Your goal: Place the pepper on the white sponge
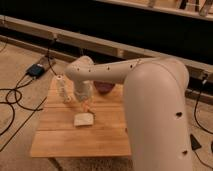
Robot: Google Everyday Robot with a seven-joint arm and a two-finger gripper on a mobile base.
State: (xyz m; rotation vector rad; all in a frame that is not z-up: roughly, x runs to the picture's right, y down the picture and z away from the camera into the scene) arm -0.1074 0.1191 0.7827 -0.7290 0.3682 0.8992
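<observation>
We saw the robot's big white arm (150, 95) come in from the right foreground and bend back across a wooden table (60, 141), with its wrist turned down over the middle of the tabletop. The gripper (85, 104) hung there pointing downward, just above the near-left part of the table's centre. Its jaws were drawn together, and at their tip we could make out a small orange piece, the pepper (87, 107), which looked pinched between them, though the arm's wrist hid most of the fingers from us. Directly under the gripper, and just below the pepper, lay the white sponge (83, 120), flat on the wood with its long side running roughly left to right; we could not tell whether the pepper touched it or stood a little clear of it. To the left of the gripper a tall whitish bottle (62, 89) stood upright near the table's left edge. Behind the gripper and to its right, a dark red-purple round thing (104, 88) sat on the far part of the table, partly hidden by the arm. On the floor to the left we noticed black cables (15, 95) and a small dark box (36, 70).
</observation>
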